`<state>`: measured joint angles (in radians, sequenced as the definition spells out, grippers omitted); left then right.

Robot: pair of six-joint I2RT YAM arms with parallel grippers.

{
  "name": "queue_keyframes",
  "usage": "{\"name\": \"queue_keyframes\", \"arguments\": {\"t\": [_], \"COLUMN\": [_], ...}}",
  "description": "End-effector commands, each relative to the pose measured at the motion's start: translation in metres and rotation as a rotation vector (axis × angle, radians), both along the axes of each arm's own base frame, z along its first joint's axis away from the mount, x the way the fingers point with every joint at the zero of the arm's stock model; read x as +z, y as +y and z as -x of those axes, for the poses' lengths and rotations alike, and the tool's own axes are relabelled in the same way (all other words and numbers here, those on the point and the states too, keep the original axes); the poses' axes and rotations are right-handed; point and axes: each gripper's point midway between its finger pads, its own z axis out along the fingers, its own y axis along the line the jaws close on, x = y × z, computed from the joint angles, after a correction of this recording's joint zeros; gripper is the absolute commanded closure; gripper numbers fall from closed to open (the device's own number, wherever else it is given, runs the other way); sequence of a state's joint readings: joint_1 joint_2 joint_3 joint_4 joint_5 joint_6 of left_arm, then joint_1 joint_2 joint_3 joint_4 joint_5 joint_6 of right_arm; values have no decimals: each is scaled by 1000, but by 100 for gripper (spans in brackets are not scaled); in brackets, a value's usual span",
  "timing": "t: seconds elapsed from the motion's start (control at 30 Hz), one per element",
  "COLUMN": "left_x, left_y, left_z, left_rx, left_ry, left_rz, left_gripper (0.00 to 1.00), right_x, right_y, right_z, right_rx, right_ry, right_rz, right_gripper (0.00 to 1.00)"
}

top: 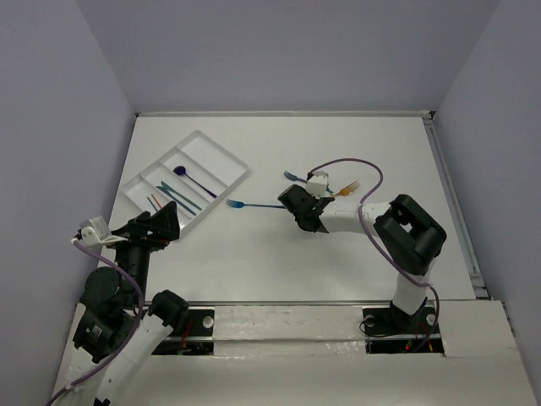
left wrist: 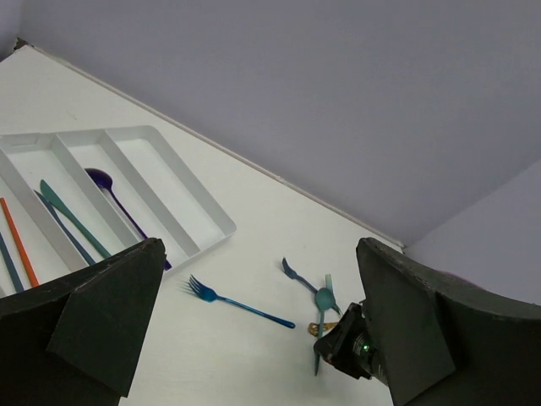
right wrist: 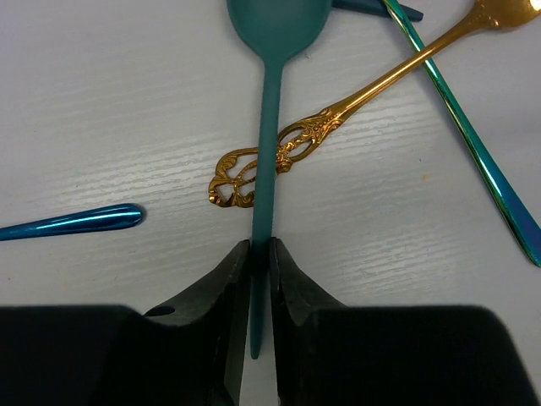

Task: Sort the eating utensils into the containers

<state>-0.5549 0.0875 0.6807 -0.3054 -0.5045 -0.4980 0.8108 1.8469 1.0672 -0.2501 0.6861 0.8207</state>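
Observation:
My right gripper point(right wrist: 260, 250) is shut on the handle of a teal spoon point(right wrist: 270, 127), which crosses over a gold fork's ornate handle point(right wrist: 338, 110). In the top view this gripper point(top: 297, 203) is at the table's middle. A blue fork point(top: 254, 205) lies to its left, between it and the white tray point(top: 224, 152). The tray holds a purple spoon point(top: 193, 179), teal and blue knives point(top: 179, 196) and an orange utensil point(top: 155, 203). My left gripper point(top: 156, 224) is open and empty by the tray's near corner; its fingers point(left wrist: 93, 330) stand wide apart.
A navy fork point(top: 293, 177) and a shiny teal utensil point(right wrist: 473, 144) lie beside the gold fork point(top: 347, 188). The blue fork's handle tip point(right wrist: 76, 222) is just left of my right fingers. A purple cable point(top: 359, 169) loops over the right arm. Walls close the table's sides.

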Motion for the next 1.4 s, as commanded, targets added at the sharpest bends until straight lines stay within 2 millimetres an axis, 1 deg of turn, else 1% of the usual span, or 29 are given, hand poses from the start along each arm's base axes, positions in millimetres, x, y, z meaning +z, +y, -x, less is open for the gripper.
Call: {"name": "queue_keyframes", "arguments": {"t": [0.0,0.1,0.2,0.37,0.47,0.53,0.57,0.6,0.63,0.67,0.7,0.73,0.77,0.8,0.83,0.87,0.9,0.93,0.97,1.0,1.03,1.07,1.1,1.13,1.17,1.2,1.23,1.3,1.37], "left_x": [9,9,8,8,8,8,8,8,8,7,7,7,7,7,6,6,6,5,5,5,5,5,4,5,4,4,3,3,4], "left_y": [-3,-4,-4,-4,-4,-4,-4,-4,-5,-5,-5,-5,-5,-6,-6,-7,-7,-7,-6,-6,-6,-5,-6,-6,-6,-4,-4,-4,-5], "left_z": [-3,-3,-3,-4,-4,-4,-4,-4,-5,-5,-6,-6,-6,-6,-7,-8,-8,-8,-8,-9,-9,-9,-9,-9,-9,-10,-10,-10,-10], "left_rx": [-9,-10,-10,-8,-10,-10,-8,-10,-11,-9,-8,-9,-10,-10,-11,-11,-11,-12,-3,-3,-3,-2,-2,-2,-1,6,7,7,7], "left_ry": [-29,-29,-28,-26,-26,-25,-24,-25,-23,-21,-20,-19,-17,-16,-14,-12,-12,-10,-10,-7,-7,-7,-4,-6,-3,-2,0,0,0], "left_rz": [1,1,0,-2,-2,-3,-5,-5,-6,-9,-9,-10,-11,-12,-14,-16,-16,-18,-18,-19,-21,-21,-22,-21,-25,-26,-28,-28,-28], "left_gripper": [1,1,1,1,1,1,1,1,1,1,1,1,1,1,1,1,1,1,1,1,1,1,1,1,1,1,1,1,1], "right_x": [26,36,54,86,103,104,112,113,117,118,129,133,123,127,148,152,143,146,166,167,152,152,165,147,158,156,138,128,130], "right_y": [-9,-6,-6,1,19,40,56,75,95,118,135,152,165,186,206,217,234,248,265,271,283,293,303,310,318,322,329,333,343], "right_z": [-8,-7,-11,-16,-21,-20,-26,-25,-27,-23,-26,-23,-25,-18,-20,-21,-14,-8,-5,-9,-5,0,-2,-5,-9,-12,-11,-15,-23], "right_rx": [-67,-63,-64,-28,47,139,181,285,335,464,527,582,634,748,804,854,944,1003,1080,1081,1141,1171,1194,1204,1216,1222,1224,1221,1220], "right_ry": [-62,-81,-114,-175,-210,-191,-220,-205,-234,-225,-246,-253,-238,-241,-278,-286,-271,-270,-303,-311,-271,-265,-283,-252,-261,-258,-226,-197,-215], "right_rz": [-2,9,7,-10,-48,-80,-129,-157,-205,-239,-277,-299,-298,-316,-342,-347,-342,-361,-399,-402,-419,-431,-454,-447,-454,-447,-434,-418,-420], "right_gripper": [81,90,97,100,100,100,100,100,100,100,100,100,100,100,100,100,100,100,100,100,100,100,100,100,100,100,100,100,100]}}
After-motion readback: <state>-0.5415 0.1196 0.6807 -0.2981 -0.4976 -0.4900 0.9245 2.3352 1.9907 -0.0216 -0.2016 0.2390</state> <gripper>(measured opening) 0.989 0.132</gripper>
